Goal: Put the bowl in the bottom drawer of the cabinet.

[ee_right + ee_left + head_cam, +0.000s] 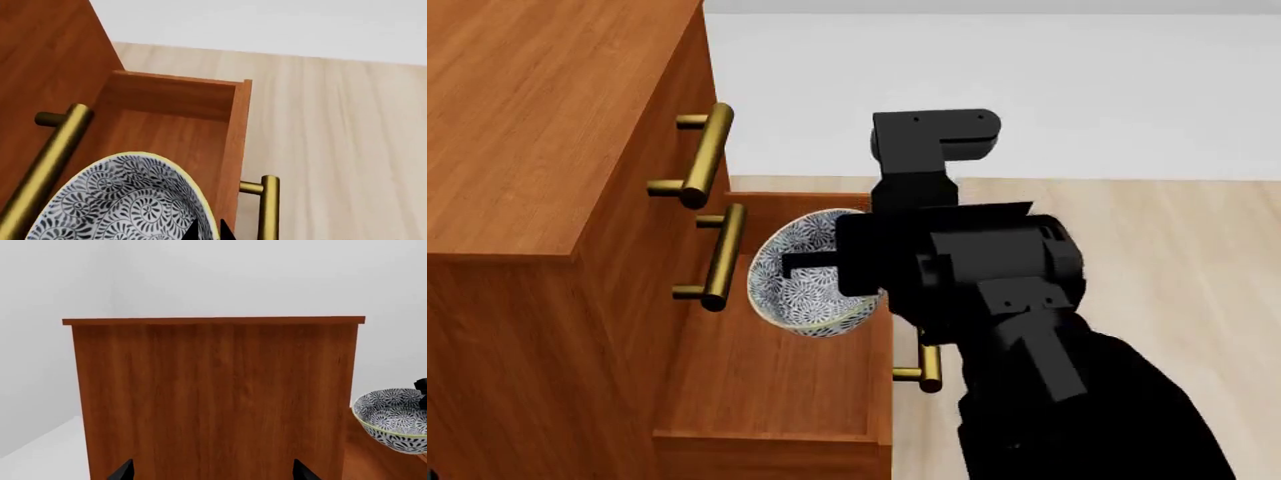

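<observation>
Reddish-brown wood grain throughout: cabinet (pixel 547 130) at left in the head view, bottom drawer (pixel 767 380) pulled out, its floor bare. Blue-grey patterned bowl (pixel 807 270) pinched at the rim by the right gripper (pixel 827 268), held tilted in the air above the open drawer and just beside the middle brass handle (pixel 718 256). Left gripper (pixel 212 471) empty, fingers (pixel 123 471) spread wide, facing the cabinet's plain side panel. Likely hazards, judged from this pose: rim knocking the middle handle on the way down, given the small gap; bowl slipping or rolling out of so narrow a pinch; bowl landing on edge if released while tilted; foot catching the drawer's front wall (pixel 235 130) if lowered too far outward. Surroundings: pale wood-plank floor (pixel 1121 250), plain white walls (pixel 220 275), nothing else in view.
</observation>
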You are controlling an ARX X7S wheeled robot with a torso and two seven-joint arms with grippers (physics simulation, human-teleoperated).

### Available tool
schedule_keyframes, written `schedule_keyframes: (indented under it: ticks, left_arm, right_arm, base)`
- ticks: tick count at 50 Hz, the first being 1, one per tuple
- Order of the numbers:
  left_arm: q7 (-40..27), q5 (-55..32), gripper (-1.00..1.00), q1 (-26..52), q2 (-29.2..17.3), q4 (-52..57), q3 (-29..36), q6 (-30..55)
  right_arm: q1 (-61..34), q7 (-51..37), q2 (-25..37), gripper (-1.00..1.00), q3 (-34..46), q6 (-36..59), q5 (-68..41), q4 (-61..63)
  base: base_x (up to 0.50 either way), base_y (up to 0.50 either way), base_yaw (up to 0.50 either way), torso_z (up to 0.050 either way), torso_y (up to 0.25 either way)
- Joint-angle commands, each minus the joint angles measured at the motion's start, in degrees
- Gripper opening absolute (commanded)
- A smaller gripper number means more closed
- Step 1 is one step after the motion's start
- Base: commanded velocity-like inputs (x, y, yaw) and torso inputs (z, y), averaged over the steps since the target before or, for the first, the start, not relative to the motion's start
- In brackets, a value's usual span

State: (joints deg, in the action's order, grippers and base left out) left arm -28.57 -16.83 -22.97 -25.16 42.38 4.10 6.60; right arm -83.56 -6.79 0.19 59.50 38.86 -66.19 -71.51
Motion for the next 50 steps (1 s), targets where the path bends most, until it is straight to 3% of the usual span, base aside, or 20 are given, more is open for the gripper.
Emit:
schedule_keyframes:
  ticks: [1,20,50]
  left_arm:
    - [-0.09,-0.39,1.00,0.00,-0.17,-0.11,-0.16,-0.19]
    - [-0.18,-0.76,1.00,0.14,-0.25,-0.56,0.00,-0.54]
    - [-0.35,-1.00,1.00,-0.24,-0.37,-1.68,-0.13,-1.81]
  right_arm:
    - [-0.92,-0.78,-0.18,-1.00,17.12,-4.29,-16.59,-1.19]
    - [-0.36,-1.51,-0.18,-1.00,30.54,-7.88,-29.84,0.95]
    - [2.49,-2.48,-0.18,-1.00,31.97,-8.87,-30.47,2.50]
  base:
    - [0.00,0.00,0.00,0.000,0.000]
    - [0.00,0.00,0.00,0.000,0.001]
    - [0.00,0.00,0.00,0.000,0.000]
